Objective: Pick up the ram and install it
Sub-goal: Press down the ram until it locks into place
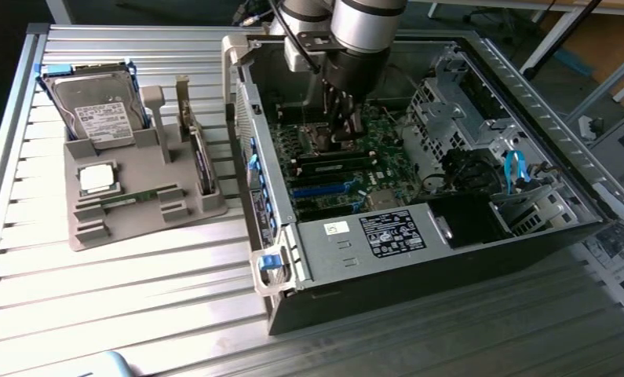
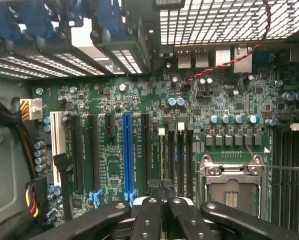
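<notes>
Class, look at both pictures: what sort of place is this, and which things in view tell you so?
Probably a robotics lab bench set up for computer assembly. An open desktop PC case with its motherboard exposed lies on a slatted aluminium table, and a grey fixture beside it holds a hard drive and other parts.

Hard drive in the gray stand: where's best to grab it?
Probably its top end, from above: the hard drive stands nearly upright in the gray stand, lower end sunk in a slot, top end free.
</notes>
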{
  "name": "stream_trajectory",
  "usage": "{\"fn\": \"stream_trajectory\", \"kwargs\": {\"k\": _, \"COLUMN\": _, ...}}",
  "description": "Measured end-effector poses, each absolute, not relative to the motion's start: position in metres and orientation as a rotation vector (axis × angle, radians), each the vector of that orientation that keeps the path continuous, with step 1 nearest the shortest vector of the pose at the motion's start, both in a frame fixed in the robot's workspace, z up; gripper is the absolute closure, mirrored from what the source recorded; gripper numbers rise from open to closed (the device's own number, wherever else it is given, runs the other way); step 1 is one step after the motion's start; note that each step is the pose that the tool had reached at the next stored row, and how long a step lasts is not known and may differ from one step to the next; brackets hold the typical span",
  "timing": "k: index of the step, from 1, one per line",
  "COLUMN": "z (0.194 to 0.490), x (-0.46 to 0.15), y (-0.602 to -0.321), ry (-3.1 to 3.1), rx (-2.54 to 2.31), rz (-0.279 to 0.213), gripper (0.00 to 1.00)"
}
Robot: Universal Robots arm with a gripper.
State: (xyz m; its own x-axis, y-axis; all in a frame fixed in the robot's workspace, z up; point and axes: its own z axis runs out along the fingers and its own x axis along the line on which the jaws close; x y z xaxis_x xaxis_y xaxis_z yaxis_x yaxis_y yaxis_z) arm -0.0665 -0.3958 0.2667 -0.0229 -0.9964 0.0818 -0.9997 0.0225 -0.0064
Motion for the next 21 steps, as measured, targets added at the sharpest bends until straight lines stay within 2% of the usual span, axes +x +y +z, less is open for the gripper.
{"fn": "stream_trajectory", "kwargs": {"k": 21, "z": 0.267, "x": -0.032, "y": -0.396, "ry": -2.205, "rx": 2.156, "rz": 0.093, "gripper": 0.89}}
